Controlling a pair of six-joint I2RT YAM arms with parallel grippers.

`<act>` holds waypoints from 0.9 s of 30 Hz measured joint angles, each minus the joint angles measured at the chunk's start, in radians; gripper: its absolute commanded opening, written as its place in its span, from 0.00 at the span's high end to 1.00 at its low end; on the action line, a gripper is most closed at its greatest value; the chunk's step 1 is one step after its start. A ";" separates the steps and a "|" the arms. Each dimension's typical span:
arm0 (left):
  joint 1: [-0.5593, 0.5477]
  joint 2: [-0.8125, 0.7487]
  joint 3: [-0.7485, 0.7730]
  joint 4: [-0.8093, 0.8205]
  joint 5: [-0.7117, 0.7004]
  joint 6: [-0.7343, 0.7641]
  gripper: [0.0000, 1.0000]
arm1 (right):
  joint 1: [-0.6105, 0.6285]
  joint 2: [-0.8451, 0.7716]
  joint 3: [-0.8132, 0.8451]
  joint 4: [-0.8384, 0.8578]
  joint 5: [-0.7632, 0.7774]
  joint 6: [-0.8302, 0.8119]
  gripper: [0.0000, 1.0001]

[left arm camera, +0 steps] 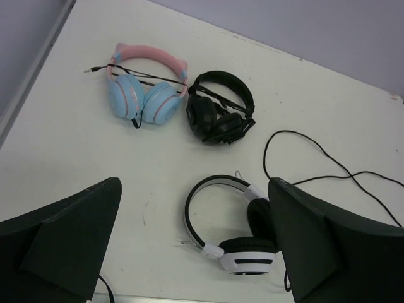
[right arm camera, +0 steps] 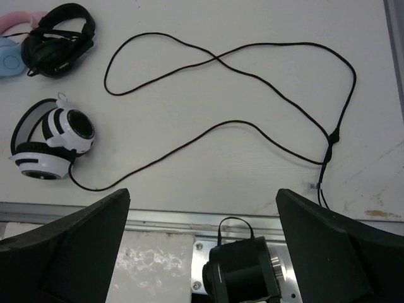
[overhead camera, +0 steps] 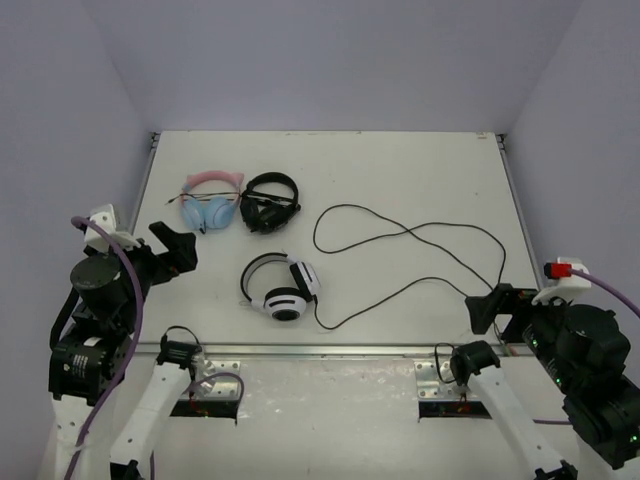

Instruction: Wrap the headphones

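Observation:
The white headphones lie flat at the table's near middle, black ear pads and striped cups showing. Their thin black cable runs from the near cup and loops loosely across the table to the right, ending near the right front edge. My left gripper hovers open to the left of the headphones, holding nothing. Over the table's right front edge my right gripper also stands open and empty, close to the cable's far end.
A pink-and-blue cat-ear pair and an all-black pair lie side by side behind the white headphones. A metal rail lines the table's front edge. Walls close in the back and both sides.

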 measured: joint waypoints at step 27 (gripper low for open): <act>-0.262 0.980 -0.111 0.270 0.235 0.195 0.02 | 0.000 0.023 -0.332 0.424 -0.662 0.008 0.01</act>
